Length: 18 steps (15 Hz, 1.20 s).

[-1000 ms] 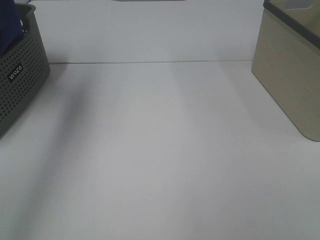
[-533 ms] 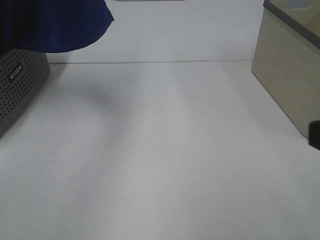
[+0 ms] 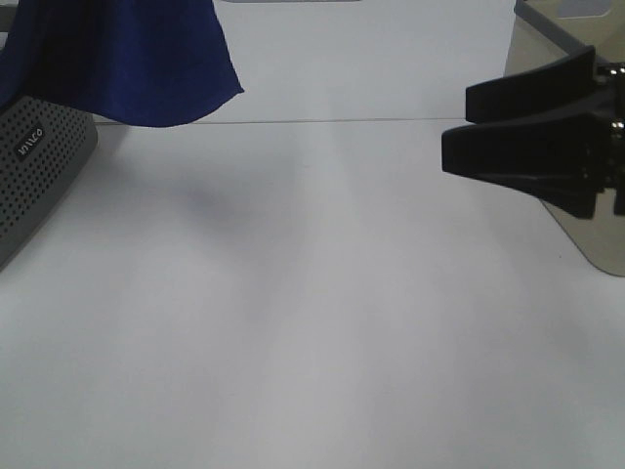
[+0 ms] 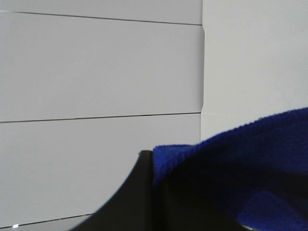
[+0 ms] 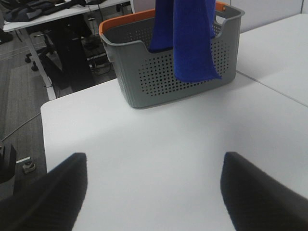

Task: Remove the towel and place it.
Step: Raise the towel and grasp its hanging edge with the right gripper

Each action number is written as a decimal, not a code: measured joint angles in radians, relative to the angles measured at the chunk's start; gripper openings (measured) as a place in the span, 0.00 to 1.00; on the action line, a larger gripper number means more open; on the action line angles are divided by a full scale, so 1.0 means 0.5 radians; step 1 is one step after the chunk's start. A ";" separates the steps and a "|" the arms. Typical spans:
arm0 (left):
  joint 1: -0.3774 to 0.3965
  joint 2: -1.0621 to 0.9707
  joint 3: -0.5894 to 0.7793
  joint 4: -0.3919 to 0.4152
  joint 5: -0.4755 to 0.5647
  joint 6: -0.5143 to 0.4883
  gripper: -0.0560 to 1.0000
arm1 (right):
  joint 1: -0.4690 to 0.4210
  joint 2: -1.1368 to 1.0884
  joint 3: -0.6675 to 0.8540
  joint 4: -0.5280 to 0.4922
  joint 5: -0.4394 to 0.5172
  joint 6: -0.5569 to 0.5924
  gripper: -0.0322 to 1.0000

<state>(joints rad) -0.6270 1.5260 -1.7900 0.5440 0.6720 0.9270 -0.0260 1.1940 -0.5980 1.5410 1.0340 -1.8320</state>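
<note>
Exterior high: towel (image 3: 127,59) hangs over grey basket (image 3: 39,166), off the table (image 3: 312,322) | left hand (image 4: 144,202) pinching towel edge | right hand (image 3: 456,127) spread wide, empty | risk I see: thin edge grip slips, towel drops back into basket

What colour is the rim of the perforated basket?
Orange rim on a grey basket, clearest in the right wrist view.

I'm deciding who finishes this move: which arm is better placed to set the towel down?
Left. The left gripper holds the towel, which hangs above the gray basket. The right gripper is open, empty and apart from the towel, so it would probably need a handover first.
</note>
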 joint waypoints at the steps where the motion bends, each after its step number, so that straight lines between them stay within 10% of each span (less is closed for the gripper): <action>1: -0.046 0.000 0.000 -0.004 0.030 0.000 0.05 | 0.000 0.176 -0.080 0.038 0.048 -0.084 0.76; 18: -0.408 -0.002 0.000 -0.018 0.222 0.002 0.05 | 0.780 1.328 -1.108 0.038 0.116 -0.236 0.80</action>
<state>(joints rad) -0.8310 1.5250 -1.7900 0.5350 0.7830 0.9280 0.3640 1.8580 -1.1520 1.5600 1.0920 -1.9500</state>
